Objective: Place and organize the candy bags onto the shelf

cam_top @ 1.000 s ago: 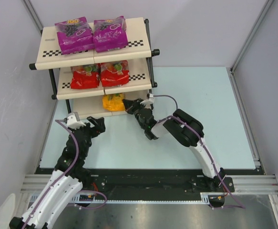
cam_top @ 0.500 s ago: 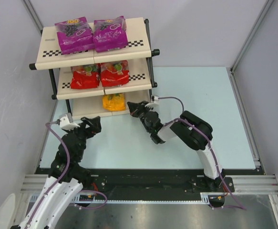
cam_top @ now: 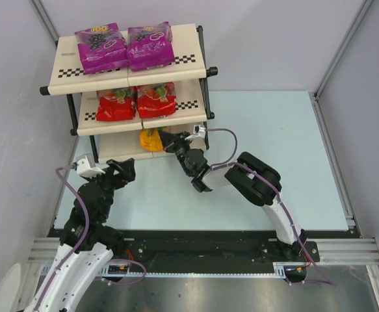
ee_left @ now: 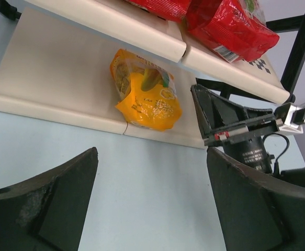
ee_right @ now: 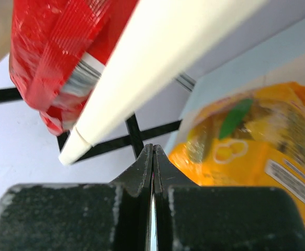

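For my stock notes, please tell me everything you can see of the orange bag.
The orange bag is a glossy, crinkled plastic pouch, orange-yellow with green and white print. It lies flat, slightly skewed, on the bottom board, its lower end at the front lip. The shut right tool stands just beside it, seemingly not touching.
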`<state>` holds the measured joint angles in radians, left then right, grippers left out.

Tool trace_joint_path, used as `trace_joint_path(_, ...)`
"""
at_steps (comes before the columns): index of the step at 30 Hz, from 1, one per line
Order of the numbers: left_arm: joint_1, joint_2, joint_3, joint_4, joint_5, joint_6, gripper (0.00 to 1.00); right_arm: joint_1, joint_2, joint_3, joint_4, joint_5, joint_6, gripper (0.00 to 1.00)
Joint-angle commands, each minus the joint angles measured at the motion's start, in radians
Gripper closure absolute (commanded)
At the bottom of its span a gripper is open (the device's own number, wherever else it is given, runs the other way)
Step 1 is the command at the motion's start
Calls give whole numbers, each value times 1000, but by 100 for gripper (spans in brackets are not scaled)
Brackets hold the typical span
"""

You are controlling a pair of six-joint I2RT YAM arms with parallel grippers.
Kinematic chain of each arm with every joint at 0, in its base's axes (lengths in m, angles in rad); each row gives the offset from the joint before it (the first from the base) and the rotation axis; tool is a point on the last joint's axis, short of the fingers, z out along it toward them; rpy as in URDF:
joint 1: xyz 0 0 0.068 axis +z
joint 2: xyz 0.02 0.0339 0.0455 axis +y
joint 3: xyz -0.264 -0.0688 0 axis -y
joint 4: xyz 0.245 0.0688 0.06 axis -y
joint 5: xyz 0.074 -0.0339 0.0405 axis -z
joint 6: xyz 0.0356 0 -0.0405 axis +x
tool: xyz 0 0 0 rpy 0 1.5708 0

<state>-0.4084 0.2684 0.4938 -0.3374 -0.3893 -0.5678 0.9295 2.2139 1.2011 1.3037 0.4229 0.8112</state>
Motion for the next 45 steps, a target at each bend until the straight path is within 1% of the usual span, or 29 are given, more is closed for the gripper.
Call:
trace_joint_path(1,-3,3,61,-18,15,17,11,12,75,129,6,60,-10,100)
trace_joint_path(10,-3,-1,104,-32,40,20,10,43,182,305,-49,126,-43,100)
trace_joint_path(18,-4,-14,121,-49,40,37,10,52,268,426,-95,158,-58,100)
trace_joint_path(24,-3,-14,127,-46,40,40,9,54,294,492,-152,206,-55,100)
trace_joint_path(28,-4,-12,127,-45,40,42,9,55,302,514,-224,276,-15,100)
trace_joint_path(30,-4,-12,127,-45,40,42,9,55,305,525,-289,296,12,100)
trace_joint_path(31,-3,-12,126,-45,40,42,9,57,305,540,-364,316,32,100)
trace_joint_path(33,-3,-12,126,-45,40,42,9,55,306,551,-431,330,86,100)
trace_joint_path(34,-3,-12,126,-45,38,42,9,55,306,557,-498,346,110,100)
trace_joint_path(37,-3,-14,123,-45,35,42,8,55,306,554,-590,355,189,100)
trace_joint_path(42,-3,-12,121,-48,32,39,8,54,305,491,-624,347,293,100)
trace_joint_path(45,-3,-11,121,-48,32,39,8,54,305,465,-635,333,316,100)
